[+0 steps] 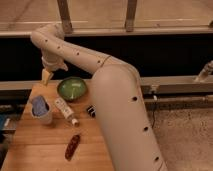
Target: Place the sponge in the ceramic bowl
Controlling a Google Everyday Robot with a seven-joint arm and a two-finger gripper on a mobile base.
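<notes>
Camera view: left of the green bowl [72, 89], the blue sponge [37, 104] sits in a pale cup [43, 116] on the wooden surface [30, 145]. The tool [53, 73] hangs just above and left of the bowl's rim, its fingers apart and holding nothing. Below the bowl lies a white bottle [65, 109]. To the bowl's lower right is a black striped block [91, 111].

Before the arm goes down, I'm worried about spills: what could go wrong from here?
The gripper hangs open over the far edge of the table, near the bowl.
1. The sponge sits in the cup, so lifting it may tip or drag the cup.
2. The tube lies between cup and bowl and could get knocked on the way.
</notes>
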